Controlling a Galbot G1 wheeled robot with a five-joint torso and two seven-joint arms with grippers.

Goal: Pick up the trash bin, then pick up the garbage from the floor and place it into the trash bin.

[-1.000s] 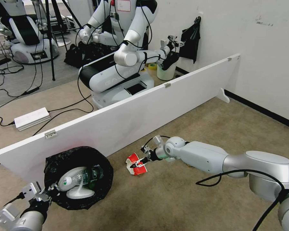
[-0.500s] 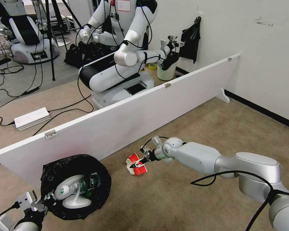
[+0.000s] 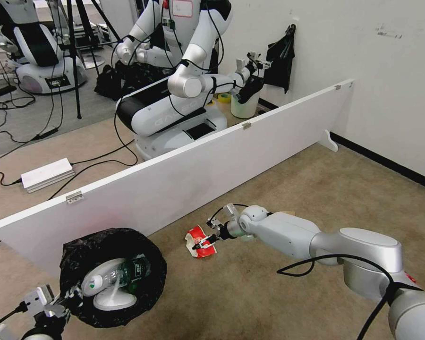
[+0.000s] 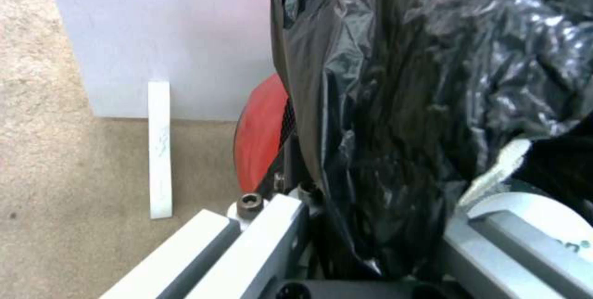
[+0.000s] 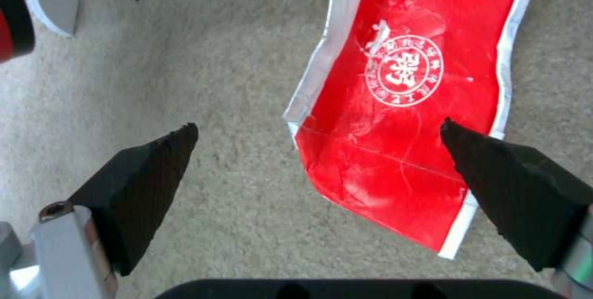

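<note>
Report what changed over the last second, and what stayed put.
The left gripper, shut on the trash bin, slid lower in the head view. The right arm's elbow swung inward; the right gripper stayed open over the flattened red-white paper cup, which lay unmoved on the carpet.

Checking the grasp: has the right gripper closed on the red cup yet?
No: the right gripper is open, its fingers spread wide above the flattened red cup, which lies on the carpet.
</note>
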